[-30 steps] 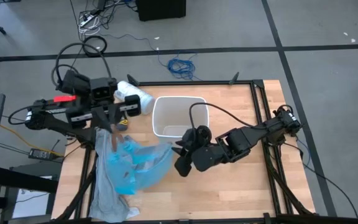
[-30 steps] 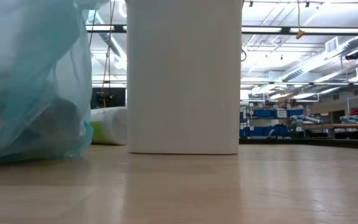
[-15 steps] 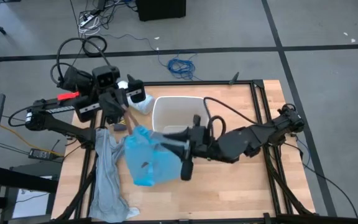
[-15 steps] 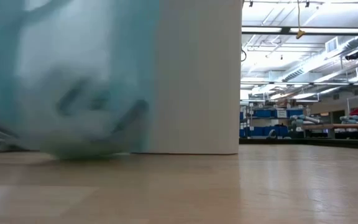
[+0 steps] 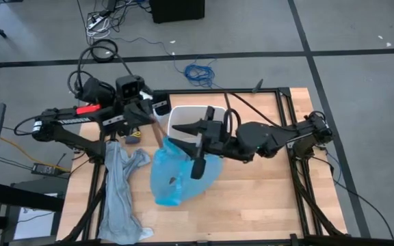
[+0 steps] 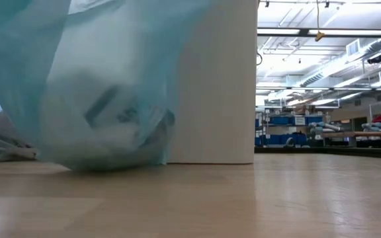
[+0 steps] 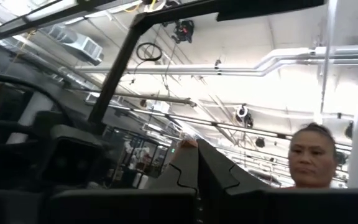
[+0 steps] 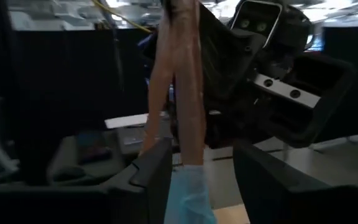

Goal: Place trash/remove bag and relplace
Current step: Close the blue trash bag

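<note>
1. High view: blue bag (image 5: 178, 174), full of trash, is outside the white bin (image 5: 183, 123) and slumps on the wood surface (image 5: 265, 198) just at the bin's 6 o'clock. Judgement: this is the remove-bag step, liner already out of the bin and held by its drawstring.
2. Left claw (image 5: 148, 116) sits at the bin's 10 o'clock edge, shut on the brown drawstring (image 5: 154, 130) at the bag's neck. Arm reaches in from 9 o'clock, wrist tipped up; the left wrist view looks at the ceiling with a person beyond.
3. Right claw (image 5: 198, 164) hangs over the bag's upper part, arm stretched across from 3 o'clock, fingers pointing toward 9 o'clock. In the right wrist view the fingers (image 8: 157, 168) stand partly apart with the drawstring (image 8: 182, 81) and blue film (image 8: 191, 193) running between them; cannot tell whether they press it or are letting go.
4. Low view: bag (image 6: 98, 99) rests on the surface, crumpled trash (image 6: 111, 116) showing through the film, bin wall (image 6: 217, 79) right behind it.
5. Grey replacement liner (image 5: 118, 198) lies limp along the surface's 8 o'clock edge, apart from the bag.
6. Next, as I judge it: set the full bag down clear of the bin, release, then pick up the grey liner and open it over the rim. Risk: thin film snagging on the right fingers.
</note>
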